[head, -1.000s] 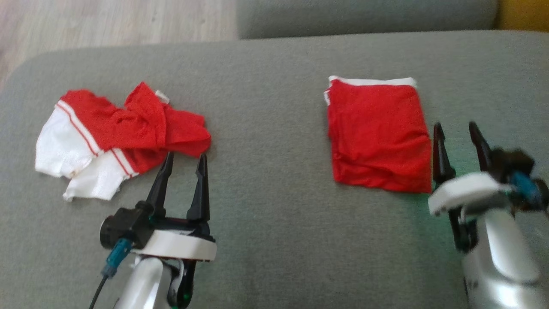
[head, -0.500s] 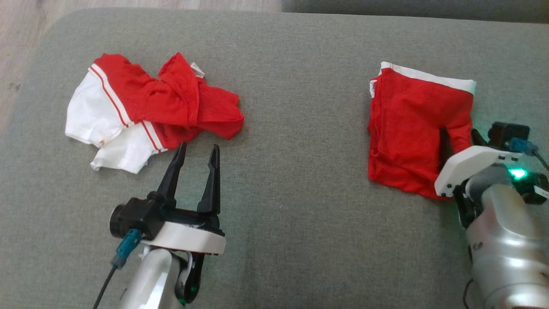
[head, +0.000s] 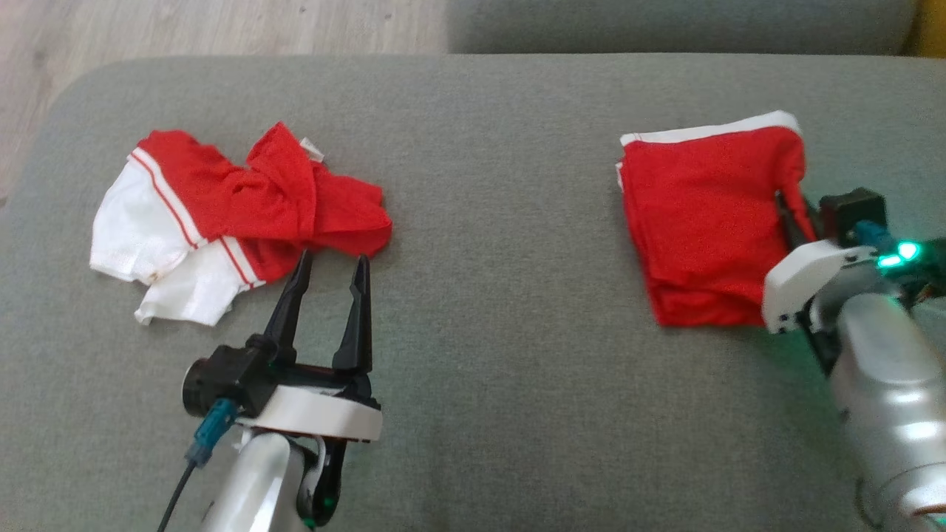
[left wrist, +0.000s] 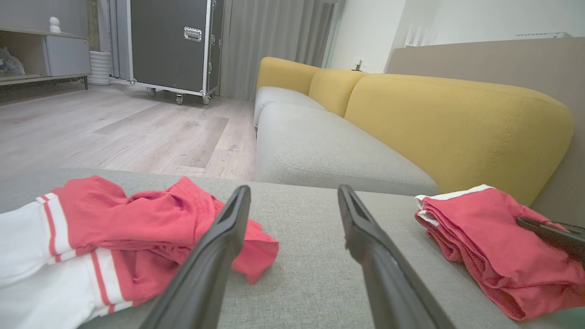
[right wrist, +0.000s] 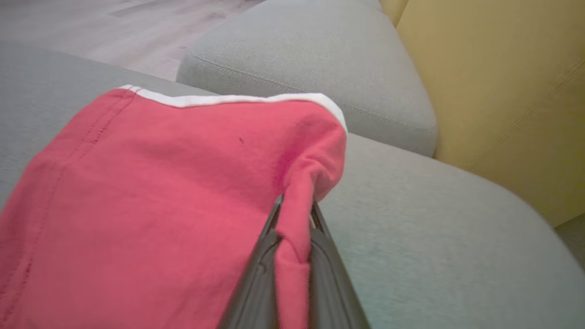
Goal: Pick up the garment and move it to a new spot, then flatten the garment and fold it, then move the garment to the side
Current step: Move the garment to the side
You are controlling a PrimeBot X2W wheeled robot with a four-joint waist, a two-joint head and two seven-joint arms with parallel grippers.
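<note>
Near left: left gripper [head: 332,258], jaws wide apart, holding nothing, over the grey fabric sofa cushion [head: 502,332]. Just beyond its tips lies a crumpled red-and-white garment [head: 236,207]. Near right: right gripper [right wrist: 296,203]; in the head view its fingertips show on either side of the pinched cloth. The folded red garment with white trim [head: 702,222] lies on the cushion's right side, with its right edge pinched up between the closed jaws. Far: yellow sofa backrest [left wrist: 457,119], pale wood floor [head: 222,26].

Grey sofa seat [head: 517,369], yellow backrests [left wrist: 457,128], pale wood floor [left wrist: 114,132], grey curtains [left wrist: 274,41], wheeled black case [left wrist: 169,45]
</note>
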